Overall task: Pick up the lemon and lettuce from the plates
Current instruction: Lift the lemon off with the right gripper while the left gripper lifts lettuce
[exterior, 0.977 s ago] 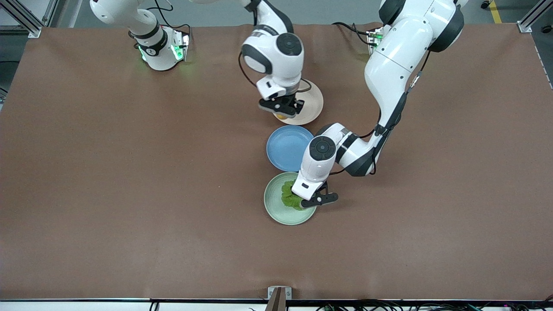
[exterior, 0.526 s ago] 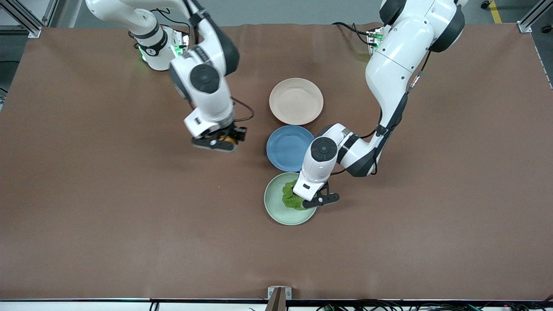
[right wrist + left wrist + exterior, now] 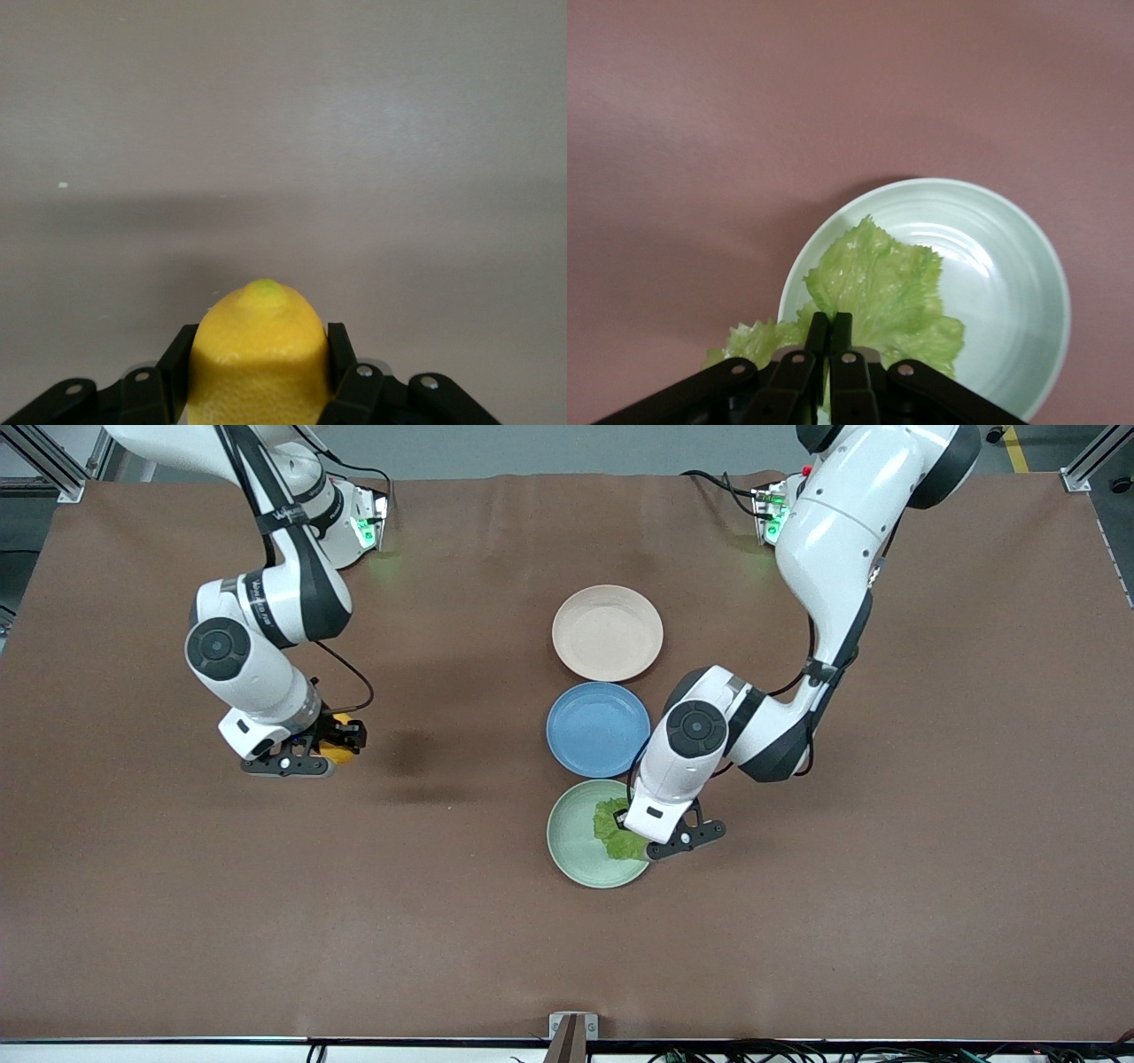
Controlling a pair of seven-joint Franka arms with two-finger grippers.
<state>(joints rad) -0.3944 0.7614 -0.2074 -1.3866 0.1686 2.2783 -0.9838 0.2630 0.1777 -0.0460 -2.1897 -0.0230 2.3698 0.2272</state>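
My right gripper point(image 3: 330, 751) is shut on the yellow lemon point(image 3: 337, 749) and holds it over bare table toward the right arm's end; the lemon point(image 3: 260, 354) fills the space between its fingers in the right wrist view. My left gripper point(image 3: 640, 841) is shut on the edge of the green lettuce point(image 3: 617, 834), which hangs partly over the mint green plate point(image 3: 571, 841). In the left wrist view the leaf point(image 3: 879, 297) is pinched between the shut fingers point(image 3: 818, 332) and spreads over the plate's rim point(image 3: 1028, 266). The beige-pink plate point(image 3: 607, 632) is empty.
An empty blue plate point(image 3: 595, 728) lies between the beige-pink plate and the mint green one. The brown table cover point(image 3: 266, 912) spreads wide around all three.
My right gripper has carried the lemon off the beige-pink plate and away toward the right arm's end. My left gripper has shifted slightly toward the left arm's end, lifting the lettuce off the plate.
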